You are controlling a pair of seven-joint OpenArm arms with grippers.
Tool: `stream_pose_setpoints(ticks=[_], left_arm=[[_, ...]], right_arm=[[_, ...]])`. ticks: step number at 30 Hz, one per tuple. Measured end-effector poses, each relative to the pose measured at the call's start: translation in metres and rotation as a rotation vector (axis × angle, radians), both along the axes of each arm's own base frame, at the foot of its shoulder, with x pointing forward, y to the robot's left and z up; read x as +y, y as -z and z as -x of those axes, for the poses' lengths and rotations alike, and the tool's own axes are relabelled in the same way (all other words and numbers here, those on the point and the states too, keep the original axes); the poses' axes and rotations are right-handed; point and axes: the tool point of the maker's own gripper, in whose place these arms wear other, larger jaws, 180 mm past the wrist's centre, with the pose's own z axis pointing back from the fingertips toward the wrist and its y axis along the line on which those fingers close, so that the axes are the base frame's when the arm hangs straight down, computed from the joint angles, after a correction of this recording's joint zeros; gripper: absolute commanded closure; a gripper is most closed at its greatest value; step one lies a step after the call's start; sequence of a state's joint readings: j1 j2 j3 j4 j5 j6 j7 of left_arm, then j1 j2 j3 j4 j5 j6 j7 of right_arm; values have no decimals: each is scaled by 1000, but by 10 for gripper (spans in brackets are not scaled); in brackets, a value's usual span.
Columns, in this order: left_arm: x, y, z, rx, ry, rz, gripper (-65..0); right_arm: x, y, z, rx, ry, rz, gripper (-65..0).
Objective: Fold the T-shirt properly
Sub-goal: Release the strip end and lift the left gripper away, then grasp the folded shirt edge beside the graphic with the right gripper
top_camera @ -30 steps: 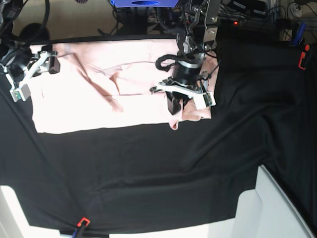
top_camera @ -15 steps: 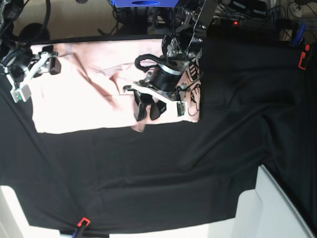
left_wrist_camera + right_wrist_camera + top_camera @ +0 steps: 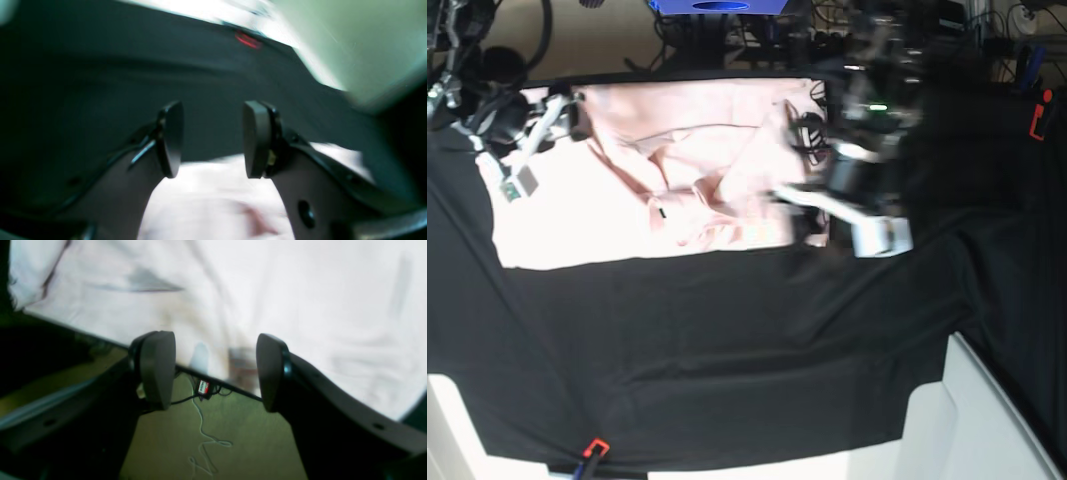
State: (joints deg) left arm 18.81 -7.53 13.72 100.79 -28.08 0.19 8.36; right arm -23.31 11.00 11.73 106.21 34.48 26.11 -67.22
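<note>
The pale pink T-shirt (image 3: 627,180) lies spread on the black table cloth (image 3: 727,350) at the back left, with a rumpled folded flap near its middle and black print showing at its right edge. My left gripper (image 3: 827,228), blurred, hangs just off that right edge. In the left wrist view the left gripper (image 3: 213,140) is open and empty, with the T-shirt (image 3: 213,200) below it. My right gripper (image 3: 547,145) is at the shirt's left edge. Seen from the right wrist, the right gripper (image 3: 213,370) stands open and empty over the T-shirt's (image 3: 267,290) edge.
A red clamp (image 3: 1037,120) holds the cloth at the back right, another clamp (image 3: 592,450) at the front left. White table corners (image 3: 987,420) show at the front. Cables and a blue box (image 3: 717,6) lie behind the table.
The left gripper carried the shirt's right part leftward, opened, let it go and pulled back to the right. The flap now lies rumpled on the shirt. The right arm shifted slightly rightward.
</note>
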Motion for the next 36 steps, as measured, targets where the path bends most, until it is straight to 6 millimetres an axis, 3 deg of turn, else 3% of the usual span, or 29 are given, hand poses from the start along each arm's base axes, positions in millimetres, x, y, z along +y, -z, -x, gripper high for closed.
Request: stream_pose_setpoints(ticks=[3,5,9,12,16,22,26,32,36], left_arm=[[98,27,28,99,-192,-140,-2],[155,48,61,198,-297,-210,0],[254,54,129,299,-535,-323,0],[296,51,168,350,-648,-373,0],[309,49,191,410,-628,-507,0],[297,62,210,503,-568,-705,0],[297,65,219,527,-612,-709,0],[296,62,214,507,-614,-707,0],[296,63,215,513,-614,-706,0]], right_arm=[[25,-15,-10,-72,-103,-10,-366],[44,-30,-18,-132,-204,-19,-364],[81,-37,-29,-165,-343,-42,-364],[114,-46,-37,-182,-411,-74,-364],[160,-52,-53,-183,-462,-98,-364],[214,-27,-57,-80,-551,-64,-366],[229,-5,-64,-14,-550,-23,-366],[263,-2,-79,-28,-590,-17,-366],[266,12,-80,-22,-613,7,-366]])
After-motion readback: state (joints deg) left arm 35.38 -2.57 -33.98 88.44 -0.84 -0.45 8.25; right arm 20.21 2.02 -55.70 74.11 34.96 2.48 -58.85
